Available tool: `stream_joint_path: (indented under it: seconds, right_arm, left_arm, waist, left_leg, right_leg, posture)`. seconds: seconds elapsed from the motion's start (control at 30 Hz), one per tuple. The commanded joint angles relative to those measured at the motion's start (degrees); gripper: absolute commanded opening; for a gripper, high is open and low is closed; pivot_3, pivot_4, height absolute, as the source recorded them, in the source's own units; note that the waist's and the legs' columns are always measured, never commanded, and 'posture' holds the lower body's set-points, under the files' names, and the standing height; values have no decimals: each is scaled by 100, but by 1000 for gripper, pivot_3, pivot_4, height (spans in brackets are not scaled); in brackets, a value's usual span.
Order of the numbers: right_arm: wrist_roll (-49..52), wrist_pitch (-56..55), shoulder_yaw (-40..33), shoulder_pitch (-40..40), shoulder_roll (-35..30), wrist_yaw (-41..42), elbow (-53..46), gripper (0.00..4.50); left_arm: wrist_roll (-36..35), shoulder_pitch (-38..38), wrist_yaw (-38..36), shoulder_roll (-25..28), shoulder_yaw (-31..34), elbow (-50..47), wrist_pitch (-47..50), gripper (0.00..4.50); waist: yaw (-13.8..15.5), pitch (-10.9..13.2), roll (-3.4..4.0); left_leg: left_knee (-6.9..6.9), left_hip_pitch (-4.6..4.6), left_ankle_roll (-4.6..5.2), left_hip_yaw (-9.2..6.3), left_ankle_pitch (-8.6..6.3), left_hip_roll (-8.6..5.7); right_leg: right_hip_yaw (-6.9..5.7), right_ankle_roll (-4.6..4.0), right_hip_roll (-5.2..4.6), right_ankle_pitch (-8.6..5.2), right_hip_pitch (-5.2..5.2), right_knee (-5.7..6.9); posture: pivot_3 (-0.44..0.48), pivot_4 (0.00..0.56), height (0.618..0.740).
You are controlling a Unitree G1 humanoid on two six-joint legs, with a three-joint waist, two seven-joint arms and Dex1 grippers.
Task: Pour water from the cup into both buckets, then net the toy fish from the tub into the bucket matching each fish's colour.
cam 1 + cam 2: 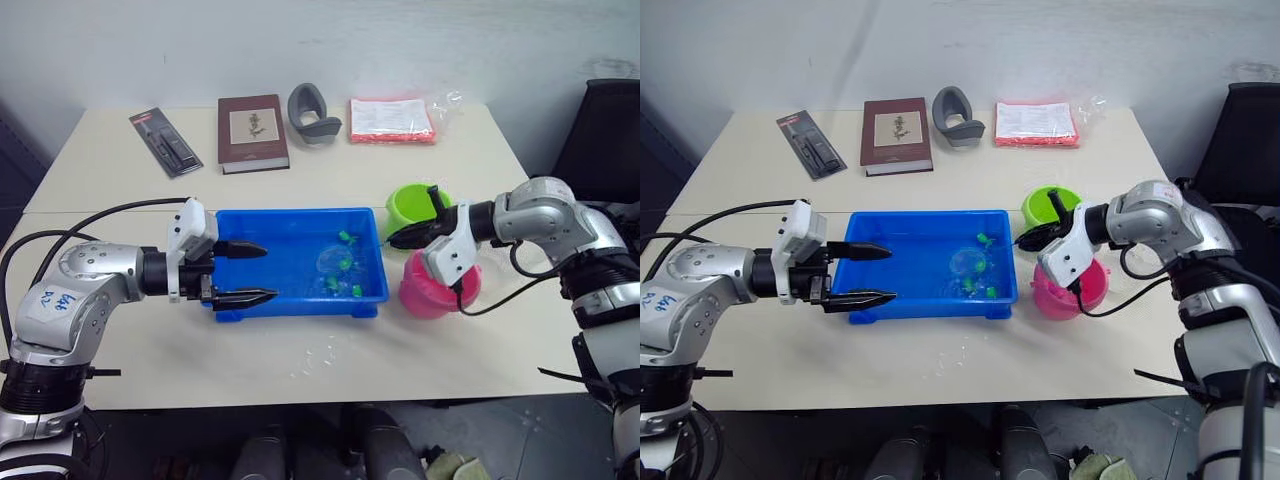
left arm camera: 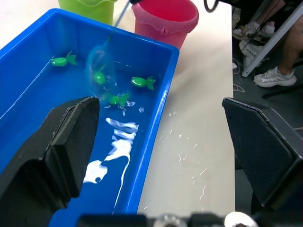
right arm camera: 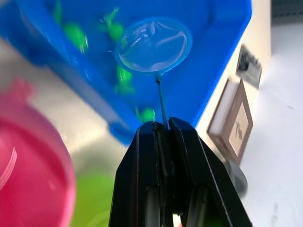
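The blue tub (image 1: 300,213) lies mid-table, holding water and several green toy fish (image 2: 142,82). My right gripper (image 1: 392,240) is shut on the net's thin black handle. The net's blue-rimmed hoop (image 3: 154,45) hangs over the tub's right part among the fish. Right of the tub stand the lime-green bucket (image 1: 410,205) and, nearer me, the pink bucket (image 1: 430,292). My left gripper (image 1: 268,272) is open at the tub's near-left corner, one finger over the water and one outside the front wall. The clear cup is right of the buckets, partly hidden by my right arm.
Along the far edge lie a black packaged item (image 1: 165,142), a brown book (image 1: 252,132), a grey curved object (image 1: 312,113) and a red packet (image 1: 391,120). Water drops (image 1: 315,360) spot the table in front of the tub. A black chair (image 1: 605,130) stands at the right.
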Motion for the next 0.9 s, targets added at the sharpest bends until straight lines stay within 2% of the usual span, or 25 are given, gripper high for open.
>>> stream_joint_path:
  seconds: [0.03, 0.27, 0.63, 0.9]
  right_arm:
    - [-43, -115, -115, -244, -169, -259, 85, 0]
    - [429, -381, 96, -112, -427, 148, -50, 0]
    - [347, -605, 253, -98, -616, 248, -30, 0]
    - [836, -412, 460, 442, -640, 465, -824, 0]
  left_arm:
    - [-121, 0, 72, 49, 131, -175, -51, 4475]
    - [-99, -29, 124, -45, 0, -118, -158, 4475]
    - [-65, -166, 116, -120, -208, 41, -309, 4475]
    - [-102, -149, 121, -49, -115, 38, -288, 4475]
  waist:
    - [0, 0, 0]
    - [4, 0, 0]
    - [0, 1, 1]
    - [12, 1, 1]
  left_leg:
    - [0, 0, -1, 0, 0, 0]
    - [-1, 0, -1, -1, -1, 0]
    - [-2, 1, -4, -2, 1, 2]
    - [-2, -3, -3, -4, 0, 1]
  right_leg:
    - [0, -1, 0, 0, 0, 0]
    - [-1, -1, 0, -1, 0, 0]
    - [-3, -2, 2, -1, 1, 0]
    - [-5, -2, 1, -1, 1, -4]
  posture:
    - [0, 150, 740]
    - [0, 150, 740]
    - [0, 150, 740]
    - [0, 150, 740]
